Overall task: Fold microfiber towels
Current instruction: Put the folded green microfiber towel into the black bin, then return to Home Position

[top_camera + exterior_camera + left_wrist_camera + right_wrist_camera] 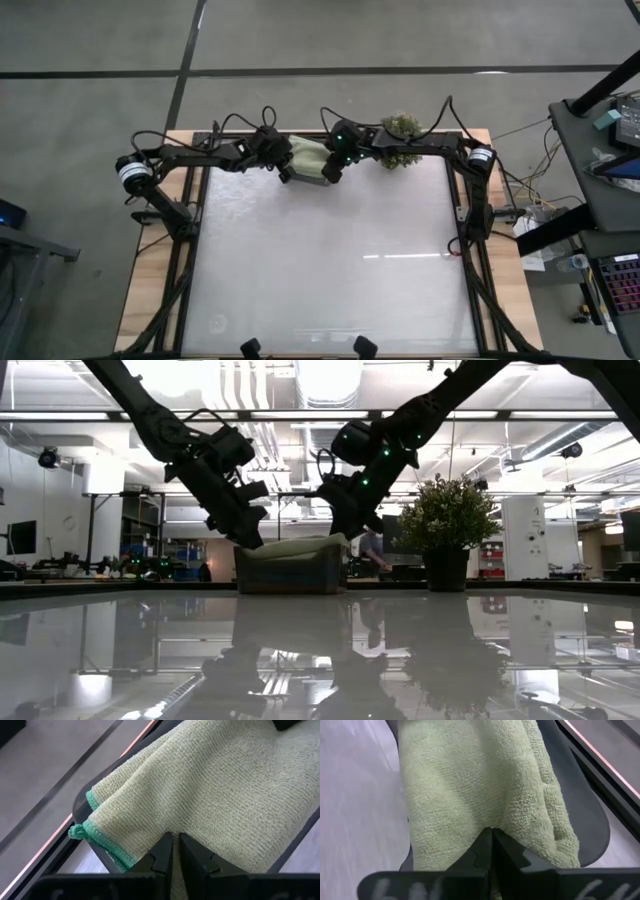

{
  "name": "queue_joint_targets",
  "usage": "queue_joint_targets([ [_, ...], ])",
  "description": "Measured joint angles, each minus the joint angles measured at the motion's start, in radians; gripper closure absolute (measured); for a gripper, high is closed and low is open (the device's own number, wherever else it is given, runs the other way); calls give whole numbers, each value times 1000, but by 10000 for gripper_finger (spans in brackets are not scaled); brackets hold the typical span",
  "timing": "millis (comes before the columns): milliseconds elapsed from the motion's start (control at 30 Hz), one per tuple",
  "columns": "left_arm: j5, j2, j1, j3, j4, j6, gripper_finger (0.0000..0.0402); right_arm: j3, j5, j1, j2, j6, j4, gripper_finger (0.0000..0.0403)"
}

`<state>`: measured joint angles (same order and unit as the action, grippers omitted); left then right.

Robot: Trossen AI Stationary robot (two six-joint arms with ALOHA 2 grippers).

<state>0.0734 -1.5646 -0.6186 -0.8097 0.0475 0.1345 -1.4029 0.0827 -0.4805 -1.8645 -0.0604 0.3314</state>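
A light sage green microfiber towel (308, 158) lies bunched on a small dark grey tray (290, 575) at the middle of the table's far edge. My left gripper (175, 847) is at the towel's left end, slanting down, shut on the cloth. My right gripper (492, 837) is at its right end, also slanting down and shut on the cloth. In the low view the towel (295, 547) rests on the tray's top between the two grippers. No other towel shows. My left gripper pinches a pucker of the towel (172, 827) between its two fingertips, a short way in from the darker green hemmed corner (92, 827). The fingers slant down from the table's left. The towel lies slack on the tray. My right gripper pinches a raised fold of the towel (492, 822) between its two fingertips, beside a rolled edge of the cloth (555, 815). The fingers slant down from the table's right. The cloth rests on the tray; one layer or several, I cannot tell.
A bushy green potted plant (400, 140) stands just right of the tray, close behind my right arm. The white tabletop (330, 270) stretches from the tray toward the near edge. The table's dark frame rail (600, 755) runs right behind the tray.
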Motion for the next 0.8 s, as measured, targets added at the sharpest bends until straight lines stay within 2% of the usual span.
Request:
queue_joint_targets([
  [267, 2, 11, -1, -2, -13, 2, 382, 5, -1, 0, 13, -7, -26, 394],
  [667, 12, 264, -1, -2, -6, 37, 382, 12, -11, 9, 173, 42, -36, 394],
  [700, -9, 291, 4, -1, -7, 32, 382, 27, -11, 17, 194, 57, -48, 394],
  [800, -175, 404, 62, 28, 31, 29, 383, 125, -11, 70, 282, 100, -139, 394],
])
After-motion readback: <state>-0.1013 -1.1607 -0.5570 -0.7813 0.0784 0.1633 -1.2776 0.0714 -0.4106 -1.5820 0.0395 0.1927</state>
